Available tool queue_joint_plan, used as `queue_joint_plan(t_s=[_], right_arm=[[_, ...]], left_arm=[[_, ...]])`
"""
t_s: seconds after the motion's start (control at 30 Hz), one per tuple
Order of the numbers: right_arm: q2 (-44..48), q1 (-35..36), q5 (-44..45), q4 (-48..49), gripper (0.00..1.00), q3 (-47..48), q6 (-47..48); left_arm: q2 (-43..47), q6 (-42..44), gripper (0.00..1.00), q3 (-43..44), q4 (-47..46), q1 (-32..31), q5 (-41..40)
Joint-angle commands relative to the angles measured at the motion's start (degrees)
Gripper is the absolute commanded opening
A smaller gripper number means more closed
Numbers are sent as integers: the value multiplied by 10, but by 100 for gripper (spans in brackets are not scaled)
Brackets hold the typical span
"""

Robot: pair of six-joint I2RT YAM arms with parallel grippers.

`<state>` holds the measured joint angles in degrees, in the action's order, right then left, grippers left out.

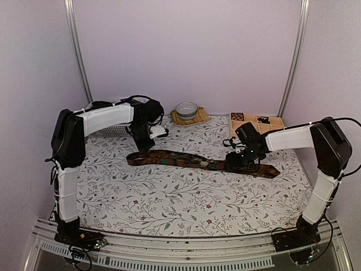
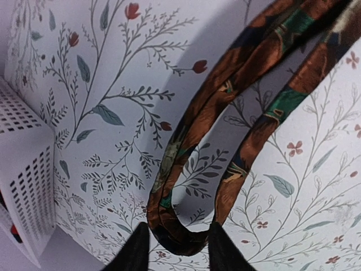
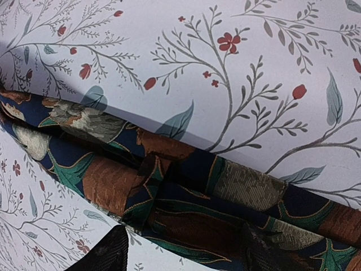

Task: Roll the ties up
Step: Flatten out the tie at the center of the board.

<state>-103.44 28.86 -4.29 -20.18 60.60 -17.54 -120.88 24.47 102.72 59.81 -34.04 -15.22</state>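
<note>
The long, narrow necktie of dark fabric patterned in brown, green and navy [image 1: 197, 162] lay stretched across the middle of the floral-printed tablecloth [image 1: 169, 203], running from left of centre towards the right of the overhead frame. By my reading the rolling had barely begun. The only shaping visible was at the tie's left end, where the left wrist view showed the cloth doubled back into an open loop. No coil had formed and the rest of the length lay flat, so the winding itself was left to do.

The left gripper [image 2: 177, 251] sat at that loop, at the bottom of its own frame, with its jaws parted and the fold lying loose between them: released rather than clenched. The right gripper [image 3: 186, 257] sat low over the tie's wider stretch, its jaws well apart on either side of the fabric and grasping nothing.

At upper centre a pale round bowl [image 1: 186, 109] rested on a yellow mat [image 1: 204, 117]. At upper right a compartmented wooden tray [image 1: 276, 120] held dark items, possibly rolled ties, though too small to tell. A white perforated bin [image 2: 22, 169] showed at the left edge of the left wrist view, with its contents hidden.
</note>
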Motion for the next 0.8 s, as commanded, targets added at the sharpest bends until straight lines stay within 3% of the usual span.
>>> queue_joint_plan(t_s=[0.0, 0.07, 0.13, 0.33, 0.53, 0.77], right_arm=[[5, 1, 9, -30, 68, 14, 14], [12, 2, 11, -37, 70, 17, 18], [18, 2, 22, -43, 71, 20, 27], [27, 2, 12, -51, 73, 24, 31], [43, 2, 24, -57, 73, 12, 30], [61, 2, 24, -61, 74, 6, 28]], left_arm=[[-16, 0, 55, 10, -1, 16, -34], [11, 12, 81, -40, -34, 17, -20], [46, 31, 98, -89, -67, 15, -8], [106, 155, 100, -201, -192, -7, 14], [69, 226, 100, -182, -226, 1, 58], [25, 245, 100, -162, -238, 15, 83]])
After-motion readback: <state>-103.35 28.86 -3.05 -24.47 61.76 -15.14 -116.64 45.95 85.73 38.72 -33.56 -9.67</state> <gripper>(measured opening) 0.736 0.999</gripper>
